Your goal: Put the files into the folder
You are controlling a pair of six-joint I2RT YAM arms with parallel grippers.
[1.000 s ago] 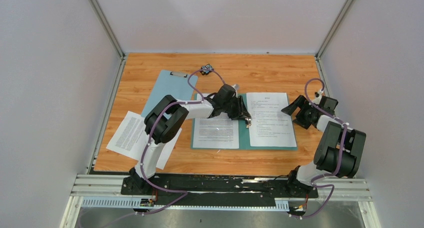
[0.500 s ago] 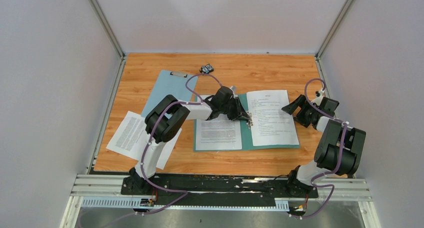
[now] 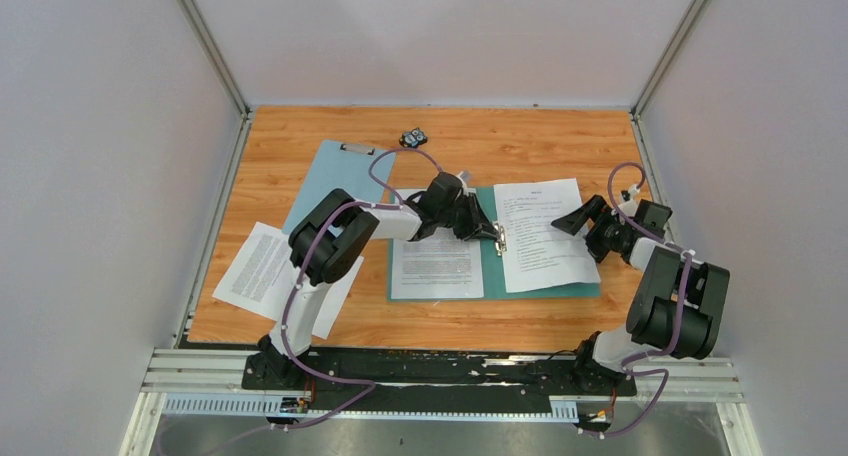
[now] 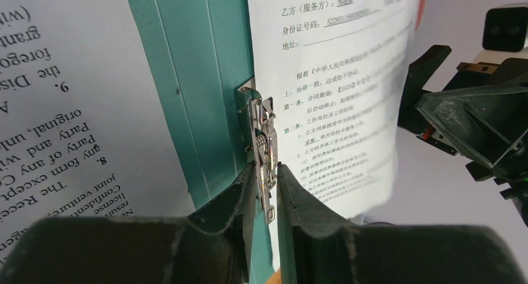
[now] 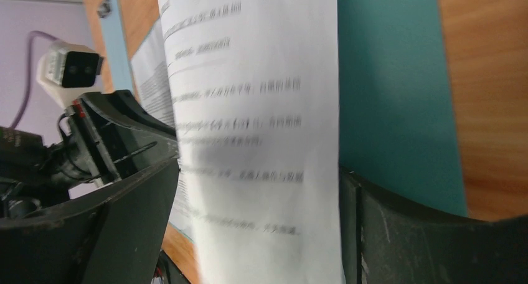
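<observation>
The teal folder [image 3: 491,276] lies open in the middle of the table. One printed file [image 3: 435,267] lies on its left cover and another file [image 3: 541,236] lies on its right cover. My left gripper [image 3: 495,235] is shut on the folder's metal clip [image 4: 264,148] at the spine. In the left wrist view, its fingers [image 4: 231,197] pinch the clip between the folder [image 4: 187,78] and the right file [image 4: 336,78]. My right gripper [image 3: 572,222] is open over that file's right edge. In the right wrist view, the file [image 5: 261,141] lies between the wide-open jaws, with the folder [image 5: 392,97] beside it.
A third printed sheet [image 3: 258,266] lies at the left, partly under my left arm. A pale blue clipboard [image 3: 335,181] lies behind it. A small black object [image 3: 413,136] sits near the back. Grey walls close in both sides.
My right gripper has moved left over the right file's edge. The folder and its right file have turned slightly, with my left gripper still on the clip.
</observation>
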